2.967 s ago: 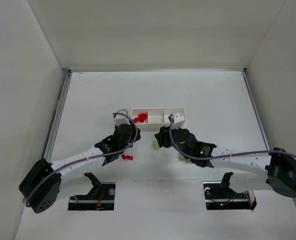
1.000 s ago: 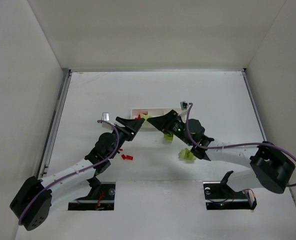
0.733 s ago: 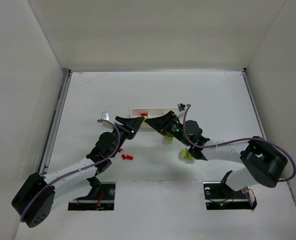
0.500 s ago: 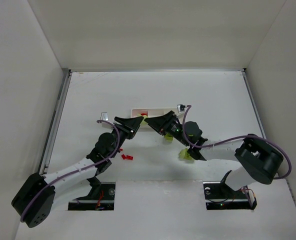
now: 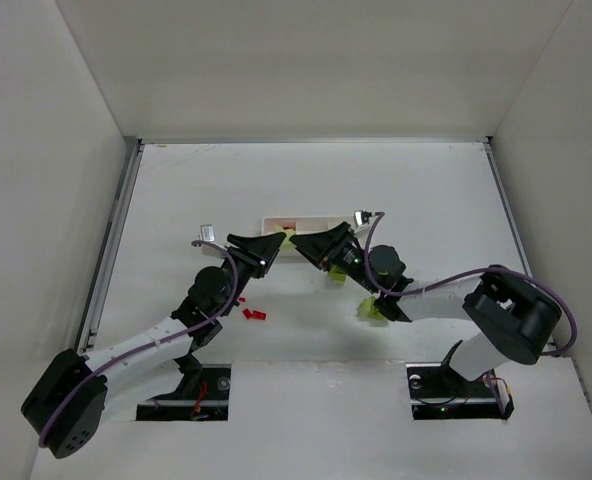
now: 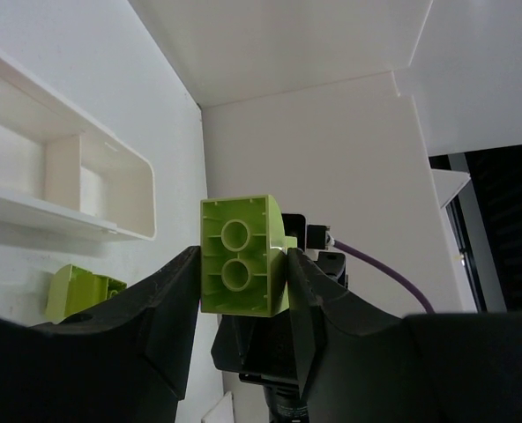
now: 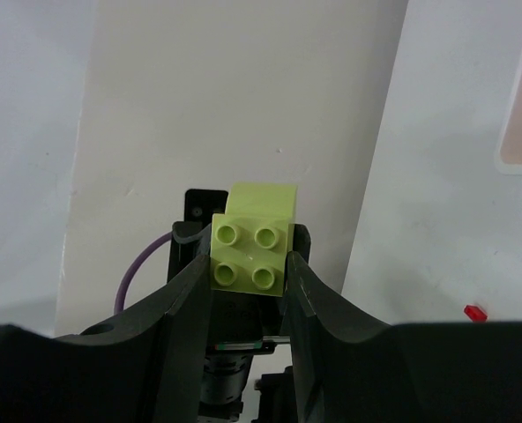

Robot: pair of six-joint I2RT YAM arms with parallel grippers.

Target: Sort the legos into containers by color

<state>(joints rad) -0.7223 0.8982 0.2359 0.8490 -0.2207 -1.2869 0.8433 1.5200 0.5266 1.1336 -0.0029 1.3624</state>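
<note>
It looked like a robotics lab test cell: a white table (image 5: 376,190) boxed in by plain white walls (image 5: 36,150), a left arm (image 5: 146,340) and right arm (image 5: 446,300) mounted at its near edge, purple cables (image 5: 431,284) trailing along them, metal rails (image 5: 116,230) edging the sides.

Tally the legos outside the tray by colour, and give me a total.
Red legos: 3, all loose on the table.
Yellow-green legos: at least 4, at least two on the table, two joined ones held between the left gripper and right gripper.
Total: at least 7
</note>
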